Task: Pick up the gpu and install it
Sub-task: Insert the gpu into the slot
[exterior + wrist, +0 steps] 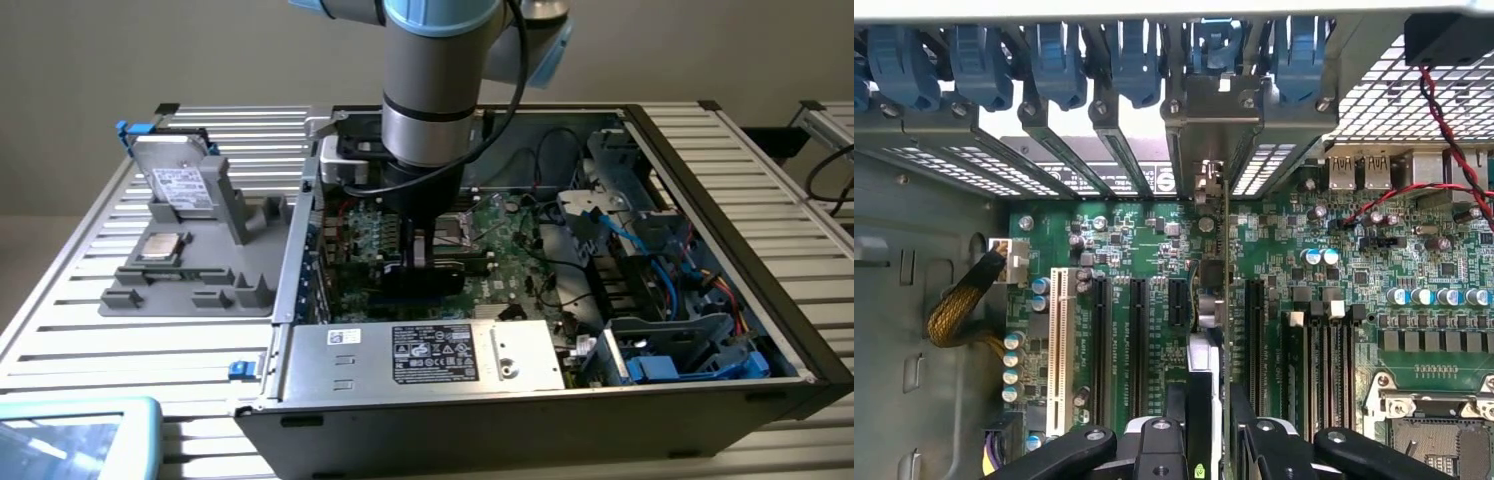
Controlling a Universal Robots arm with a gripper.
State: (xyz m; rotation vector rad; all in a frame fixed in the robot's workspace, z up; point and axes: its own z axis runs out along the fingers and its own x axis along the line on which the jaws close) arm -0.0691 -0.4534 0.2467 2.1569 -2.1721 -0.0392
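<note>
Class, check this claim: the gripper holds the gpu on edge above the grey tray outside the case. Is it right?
Not quite. The gripper does hold the gpu on edge, but inside the open case, over the motherboard slots, not above the tray. The wrist view shows it.

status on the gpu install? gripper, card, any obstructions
Gripper shut on gpu, inside case. Card upright, edge-on over motherboard slots, bracket at rear slot openings. Nothing visibly blocking.

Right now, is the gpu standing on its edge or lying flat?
On its edge: the gpu appears edge-on, held upright by the gripper above the motherboard, bracket toward the rear slots.
</note>
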